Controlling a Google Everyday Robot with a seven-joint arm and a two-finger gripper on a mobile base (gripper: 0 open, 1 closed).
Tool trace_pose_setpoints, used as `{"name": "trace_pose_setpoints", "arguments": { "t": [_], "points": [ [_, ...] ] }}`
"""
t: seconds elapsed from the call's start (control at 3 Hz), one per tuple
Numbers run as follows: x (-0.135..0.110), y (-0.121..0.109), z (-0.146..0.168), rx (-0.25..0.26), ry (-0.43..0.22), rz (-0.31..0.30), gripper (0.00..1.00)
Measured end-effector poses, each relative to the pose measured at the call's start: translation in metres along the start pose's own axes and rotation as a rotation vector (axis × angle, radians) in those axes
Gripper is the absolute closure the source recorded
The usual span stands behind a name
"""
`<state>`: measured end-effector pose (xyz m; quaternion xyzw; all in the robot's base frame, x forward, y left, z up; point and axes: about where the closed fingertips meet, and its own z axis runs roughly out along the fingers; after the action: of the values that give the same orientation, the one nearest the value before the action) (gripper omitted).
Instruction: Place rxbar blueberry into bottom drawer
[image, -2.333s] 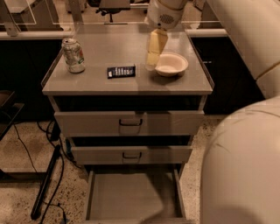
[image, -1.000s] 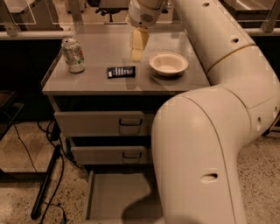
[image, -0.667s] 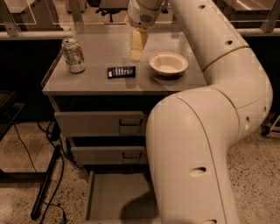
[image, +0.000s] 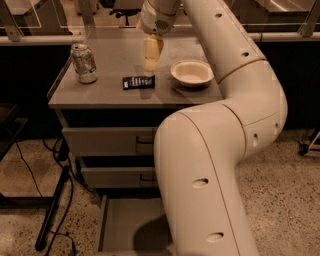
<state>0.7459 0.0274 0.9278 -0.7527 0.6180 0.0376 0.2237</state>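
Observation:
The rxbar blueberry is a small dark flat bar with white lettering, lying on the grey cabinet top near its front middle. My gripper points down just above and slightly behind the bar's right end, not touching it. The bottom drawer is pulled out at the foot of the cabinet, its flat grey inside showing at the left. My big white arm hides the drawer's right part.
A soda can stands at the left of the cabinet top. A white bowl sits to the right of the bar. Two shut handled drawers lie above the open one. Cables and a stand leg lie on the floor at the left.
My gripper has moved left from over the bowl to over the bar's right end and come lower. The arm now fills more of the middle of the view.

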Motion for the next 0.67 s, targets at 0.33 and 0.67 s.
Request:
{"name": "trace_pose_setpoints", "arguments": {
  "t": [0.33,0.67],
  "points": [
    [0.006,-0.002,0.008,-0.006,-0.015,0.012,0.00],
    [0.024,-0.004,0.019,-0.008,-0.034,0.041,0.00]
  ]
}}
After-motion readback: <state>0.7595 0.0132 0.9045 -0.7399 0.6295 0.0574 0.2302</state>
